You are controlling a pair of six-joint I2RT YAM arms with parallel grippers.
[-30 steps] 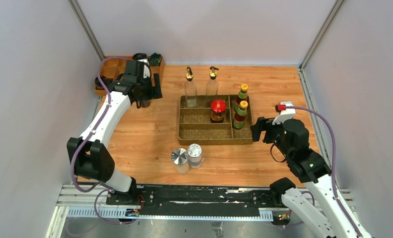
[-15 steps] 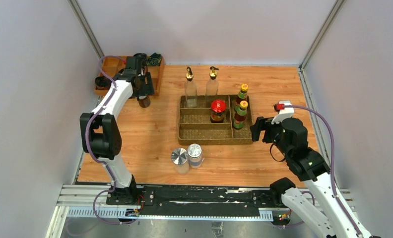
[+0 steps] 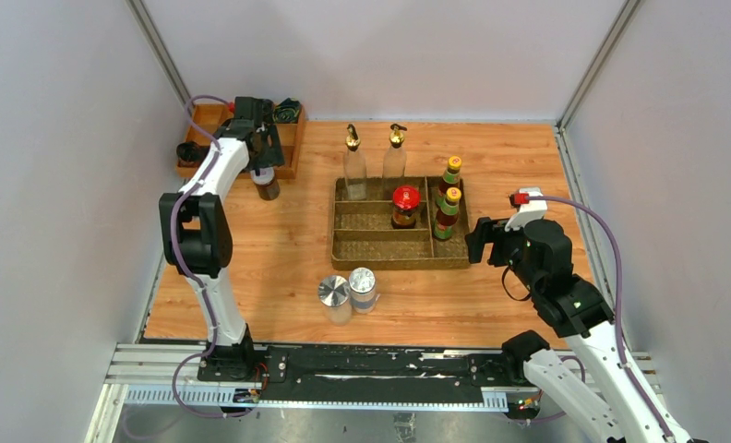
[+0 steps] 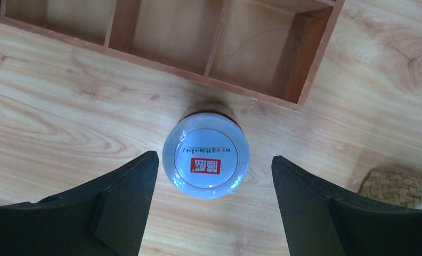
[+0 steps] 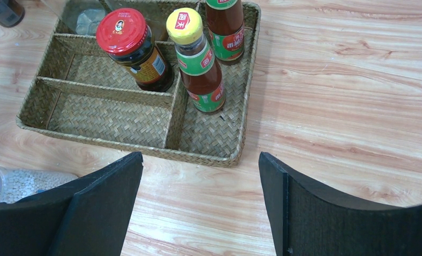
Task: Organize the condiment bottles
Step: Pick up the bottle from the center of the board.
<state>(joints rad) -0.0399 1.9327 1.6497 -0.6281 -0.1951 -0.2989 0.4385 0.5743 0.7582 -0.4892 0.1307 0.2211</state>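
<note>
A white-lidded jar (image 4: 206,162) stands on the table in front of the wooden box (image 4: 305,53), and also shows from above (image 3: 267,186). My left gripper (image 4: 214,158) hangs open above it, a finger on either side, touching nothing. The woven tray (image 3: 399,266) holds a red-lidded jar (image 3: 405,205) and two yellow-capped sauce bottles (image 3: 451,173) (image 3: 448,212). Two gold-spouted bottles (image 3: 353,157) (image 3: 395,152) stand at its far edge. Two silver-lidded shakers (image 3: 333,295) (image 3: 363,288) stand in front of the tray. My right gripper (image 5: 201,156) is open and empty by the tray's right corner (image 5: 241,154).
The wooden box (image 3: 214,125) sits at the back left corner with dark rolled cloth (image 3: 288,109) in it. White walls close the table on three sides. The right arm (image 3: 556,268) reaches over the table's right side.
The left arm has folded back and upright toward the back left corner, and its gripper now hangs over the white-lidded jar. The right arm and all bottles have stayed put.
</note>
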